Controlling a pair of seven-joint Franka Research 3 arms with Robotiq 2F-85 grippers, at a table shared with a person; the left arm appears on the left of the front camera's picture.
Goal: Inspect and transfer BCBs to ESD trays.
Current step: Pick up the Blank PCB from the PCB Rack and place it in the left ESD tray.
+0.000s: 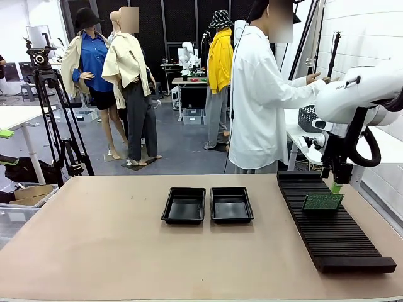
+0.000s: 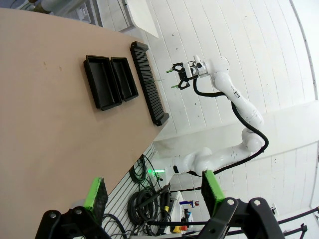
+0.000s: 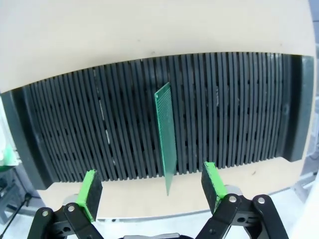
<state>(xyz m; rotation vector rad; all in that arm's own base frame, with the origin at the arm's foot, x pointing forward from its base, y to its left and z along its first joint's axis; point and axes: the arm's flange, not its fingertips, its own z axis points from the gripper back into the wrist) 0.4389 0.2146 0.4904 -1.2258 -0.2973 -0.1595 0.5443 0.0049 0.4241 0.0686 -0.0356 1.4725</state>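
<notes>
One green BCB (image 1: 323,201) stands on edge in a slot of the long black ribbed rack (image 1: 334,233) at the table's right. My right gripper (image 1: 337,186) hangs just above it, open. In the right wrist view the BCB (image 3: 165,134) rises between the two spread green pads of that gripper (image 3: 151,191), which do not touch it. Two black ESD trays (image 1: 184,206) (image 1: 232,204) lie side by side mid-table, both empty. My left gripper (image 2: 154,191) is open, high over the table's left side, far from the ESD trays (image 2: 102,82).
A person in a white shirt (image 1: 258,100) stands at the far edge, turned right, hands held up above a side table. A black mesh basket (image 1: 306,117) sits there. A tripod (image 1: 53,113) stands at the far left.
</notes>
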